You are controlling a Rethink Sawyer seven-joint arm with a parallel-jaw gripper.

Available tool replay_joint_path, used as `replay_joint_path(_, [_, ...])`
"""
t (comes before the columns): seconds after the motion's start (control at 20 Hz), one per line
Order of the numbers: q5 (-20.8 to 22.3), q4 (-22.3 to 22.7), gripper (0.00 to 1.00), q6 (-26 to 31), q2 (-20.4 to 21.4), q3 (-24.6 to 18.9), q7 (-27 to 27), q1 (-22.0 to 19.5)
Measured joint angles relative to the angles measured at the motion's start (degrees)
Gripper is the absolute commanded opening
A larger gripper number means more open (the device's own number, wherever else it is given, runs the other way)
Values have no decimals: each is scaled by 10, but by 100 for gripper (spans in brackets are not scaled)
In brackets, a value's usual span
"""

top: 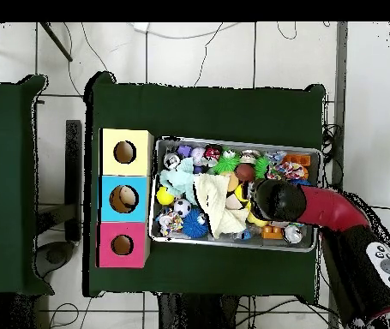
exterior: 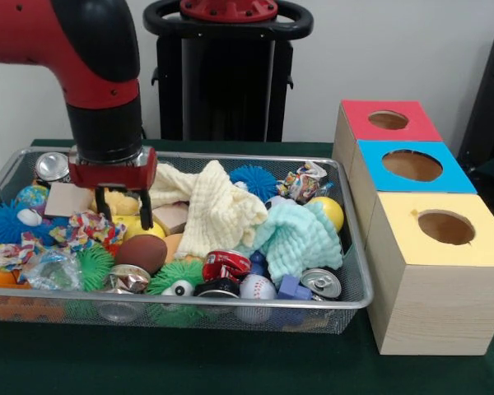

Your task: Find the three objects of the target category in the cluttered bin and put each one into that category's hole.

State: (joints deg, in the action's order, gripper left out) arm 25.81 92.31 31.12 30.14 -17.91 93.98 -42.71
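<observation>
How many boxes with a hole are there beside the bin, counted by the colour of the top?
Red top: 1
Blue top: 1
Yellow top: 1
Total: 3 boxes, standing in a row beside the wire bin.

so there's a silver wire-mesh bin (exterior: 350, 300) crammed with balls, cloths, cans and wrappers; just beside it stands a row of three wooden boxes, each with a round hole on top: red-topped box (exterior: 362, 123), blue-topped box (exterior: 379, 177), yellow-topped box (exterior: 412, 239)
</observation>
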Motion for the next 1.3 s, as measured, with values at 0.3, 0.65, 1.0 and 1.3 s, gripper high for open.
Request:
replay_joint_path(0.3, [0, 56, 100, -12, 51, 0, 0, 1])
replay_joint_path(0.65, [0, 107, 100, -51, 92, 3, 0, 11])
replay_joint_path(1.0, [10, 136, 100, -129, 87, 20, 0, 26])
replay_joint_path(1.3, [28, 158, 100, -192, 68, 28, 0, 22])
